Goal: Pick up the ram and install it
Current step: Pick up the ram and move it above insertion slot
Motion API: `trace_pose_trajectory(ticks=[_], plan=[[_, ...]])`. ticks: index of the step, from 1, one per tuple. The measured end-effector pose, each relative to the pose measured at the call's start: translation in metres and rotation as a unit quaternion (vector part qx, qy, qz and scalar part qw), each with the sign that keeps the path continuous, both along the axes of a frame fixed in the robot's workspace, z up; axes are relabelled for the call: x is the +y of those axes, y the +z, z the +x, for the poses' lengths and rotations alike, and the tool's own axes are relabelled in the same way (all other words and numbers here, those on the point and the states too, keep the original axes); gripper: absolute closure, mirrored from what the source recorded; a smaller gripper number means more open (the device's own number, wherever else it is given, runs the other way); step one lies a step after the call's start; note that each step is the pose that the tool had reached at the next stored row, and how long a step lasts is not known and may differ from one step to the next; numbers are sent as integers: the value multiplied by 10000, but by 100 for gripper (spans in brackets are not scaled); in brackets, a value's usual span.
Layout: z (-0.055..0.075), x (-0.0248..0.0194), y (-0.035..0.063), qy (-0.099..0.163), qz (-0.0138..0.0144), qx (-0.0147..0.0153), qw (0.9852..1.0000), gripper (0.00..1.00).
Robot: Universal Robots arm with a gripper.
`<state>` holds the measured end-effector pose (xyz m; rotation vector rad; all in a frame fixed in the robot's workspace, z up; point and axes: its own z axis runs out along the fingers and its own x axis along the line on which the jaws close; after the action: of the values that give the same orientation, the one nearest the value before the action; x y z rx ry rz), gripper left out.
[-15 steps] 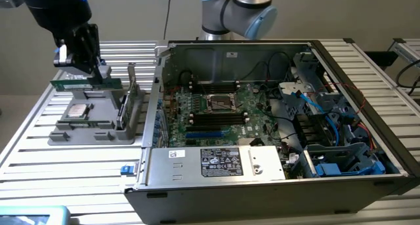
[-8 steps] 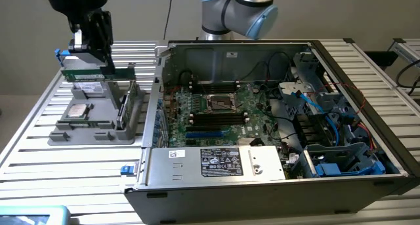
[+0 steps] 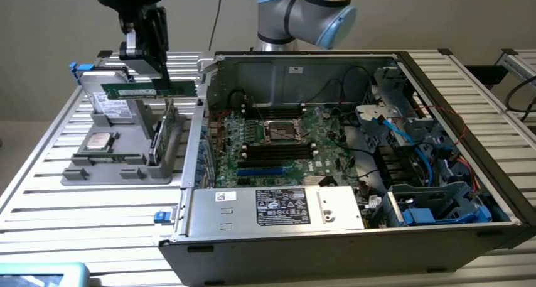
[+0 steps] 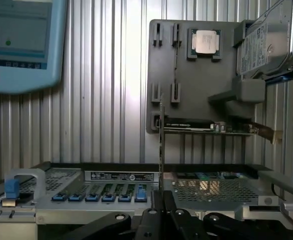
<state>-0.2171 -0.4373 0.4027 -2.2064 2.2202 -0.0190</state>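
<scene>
Jaws clamp the ram [image 3: 130,90] near mid-length, above the grey holder [image 3: 125,169] on the desk [image 3: 50,199]; judged light, stiff, fragile, best held off its contacts.

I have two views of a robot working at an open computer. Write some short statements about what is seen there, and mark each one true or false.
1. The computer case is open, and its motherboard shows. True.
2. The gripper holds the ram in the air. True.
3. The ram sits in a motherboard slot. False: it is between the fingers, outside the computer case, at the exterior view's left.
4. A hard drive rests in the grey holder. True.
5. The processor chip is missing from the grey holder. False: the processor chip lies in it.
</scene>
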Motion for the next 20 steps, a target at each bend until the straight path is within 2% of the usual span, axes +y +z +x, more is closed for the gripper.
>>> trace_pose_trajectory(ticks=[20], plan=[[910,10,-27,3,0,8,10000,88]])
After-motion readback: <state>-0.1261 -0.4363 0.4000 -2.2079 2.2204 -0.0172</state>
